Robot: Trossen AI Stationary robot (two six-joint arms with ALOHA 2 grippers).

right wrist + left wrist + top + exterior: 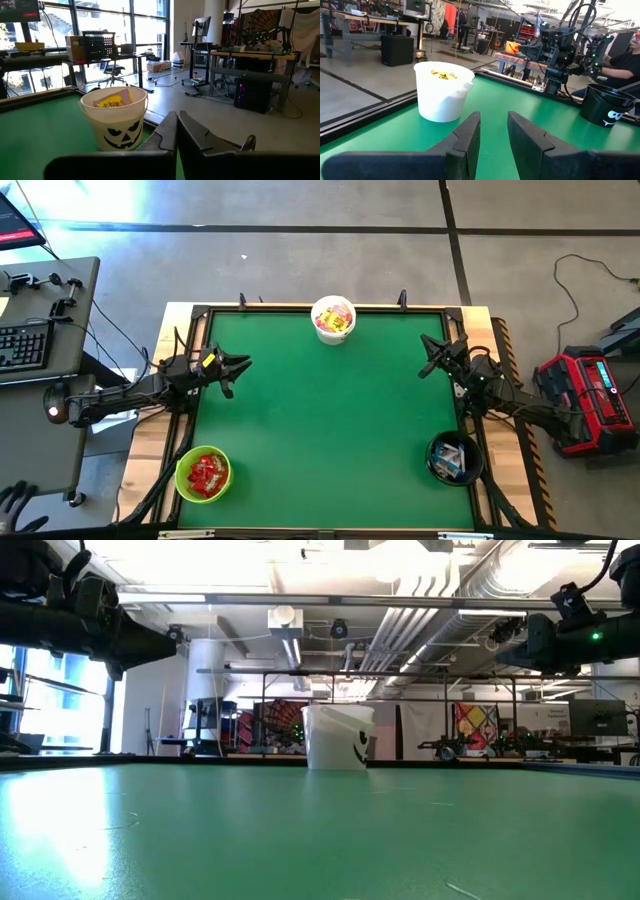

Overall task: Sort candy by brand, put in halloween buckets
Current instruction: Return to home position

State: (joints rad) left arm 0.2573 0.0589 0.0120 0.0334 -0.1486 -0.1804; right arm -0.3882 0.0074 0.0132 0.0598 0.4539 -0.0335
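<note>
Three halloween buckets stand on the green table (320, 430). The white bucket (333, 319) at the far edge's middle holds yellow candy (112, 102). The lime green bucket (203, 474) at the near left corner holds red candy. The black bucket (455, 458) at the near right corner holds white-and-blue bars. My left gripper (494, 127) hovers level at the table's left edge, open, with nothing between its fingers. My right gripper (177, 122) hovers level at the right edge, shut on nothing. Both point toward the white bucket (442, 90).
A desk with a keyboard (25, 345) stands left of the table, and a red device (590, 395) lies on the floor to the right. A person (625, 60) sits beyond the table's right side. The green top between the buckets is bare.
</note>
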